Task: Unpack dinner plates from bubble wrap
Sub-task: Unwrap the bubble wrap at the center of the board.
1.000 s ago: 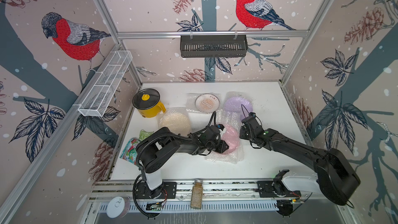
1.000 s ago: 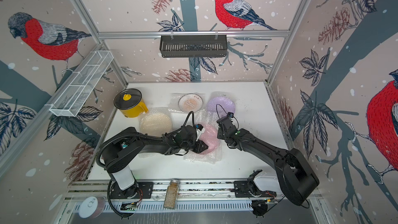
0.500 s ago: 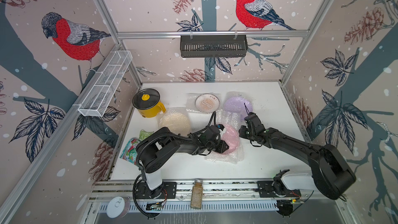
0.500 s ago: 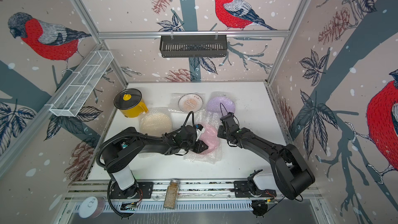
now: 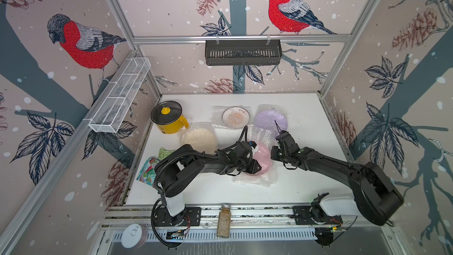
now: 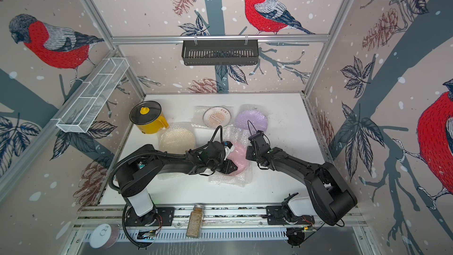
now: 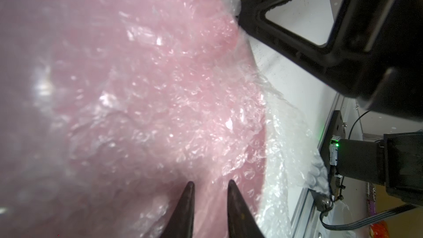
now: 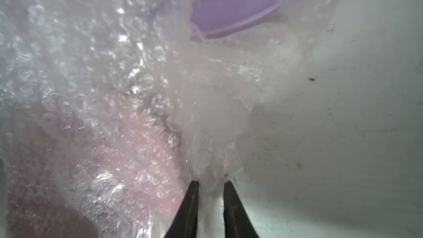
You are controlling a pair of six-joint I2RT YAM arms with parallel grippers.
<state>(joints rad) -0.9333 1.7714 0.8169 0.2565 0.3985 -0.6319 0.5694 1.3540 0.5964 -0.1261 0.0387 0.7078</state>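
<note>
A pink plate (image 5: 263, 158) lies mid-table inside crinkled clear bubble wrap (image 5: 257, 180). My left gripper (image 5: 255, 166) is at its left edge; in the left wrist view the left gripper (image 7: 210, 182) stands narrowly apart, just over the wrapped pink plate (image 7: 160, 88). My right gripper (image 5: 274, 153) is at the plate's right side. In the right wrist view the right gripper (image 8: 211, 183) is closing around a bunched edge of bubble wrap (image 8: 206, 111) beside the pink plate (image 8: 126, 156). Behind lie a lilac plate (image 5: 270, 120), a sunburst plate (image 5: 236, 117) and a wrapped cream plate (image 5: 199, 138).
A yellow pot with a black lid (image 5: 169, 118) stands at the back left. Snack bags (image 5: 149, 168) lie by the left wall under my left arm. A spice jar (image 5: 223, 220) and a tin lid (image 5: 131, 235) sit on the front rail.
My right gripper has shifted a little at the pink plate's right side and is closing on the wrap's edge. The left arm has stayed in place.
</note>
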